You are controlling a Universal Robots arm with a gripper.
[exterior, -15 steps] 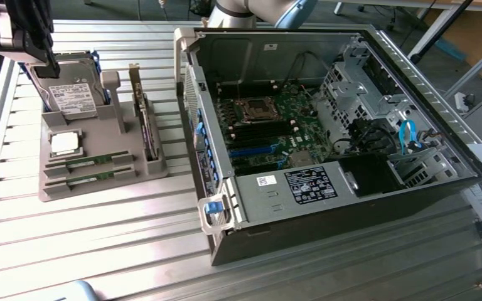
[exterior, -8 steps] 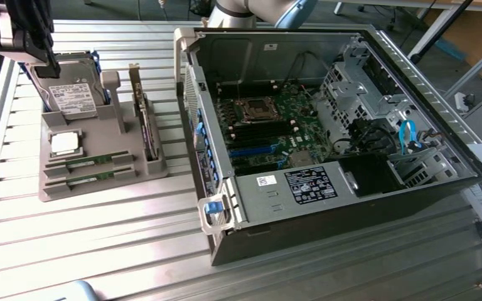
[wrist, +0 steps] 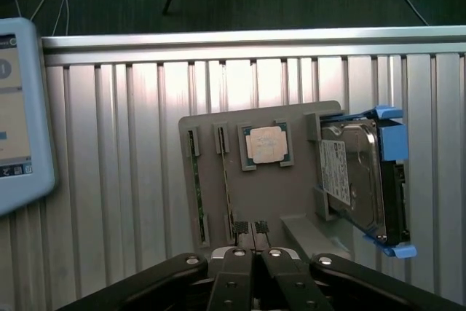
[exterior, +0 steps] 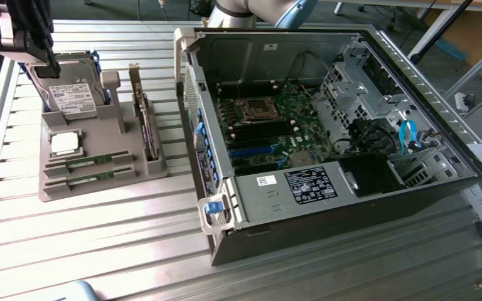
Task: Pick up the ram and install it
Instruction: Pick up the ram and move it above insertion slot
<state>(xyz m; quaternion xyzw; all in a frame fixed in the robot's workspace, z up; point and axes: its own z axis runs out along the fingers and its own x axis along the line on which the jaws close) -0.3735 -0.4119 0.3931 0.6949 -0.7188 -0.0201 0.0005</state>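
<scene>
Up close, the black two-fingered gripper (wrist: 252, 242) has its fingers pressed together with nothing between them. It hangs well above the flat grey plastic parts holder (wrist: 291, 198), touching none of it. Just beyond, the ram (wrist: 196, 187), a long thin green circuit-board stick, stands on edge in a narrow slot of the holder, with a second like stick (wrist: 224, 180) just beside it. The slots seem meant to keep each upper edge free for pinching. Further along, the square silver processor chip (wrist: 264, 143) sits in its recess and the metal hard drive with blue rails (wrist: 357, 180) is propped upright. Well apart, the open black computer case (exterior: 308, 235) lies on its side with its green motherboard (exterior: 266, 135) facing up, presumably so that parts can be pressed straight down.
</scene>
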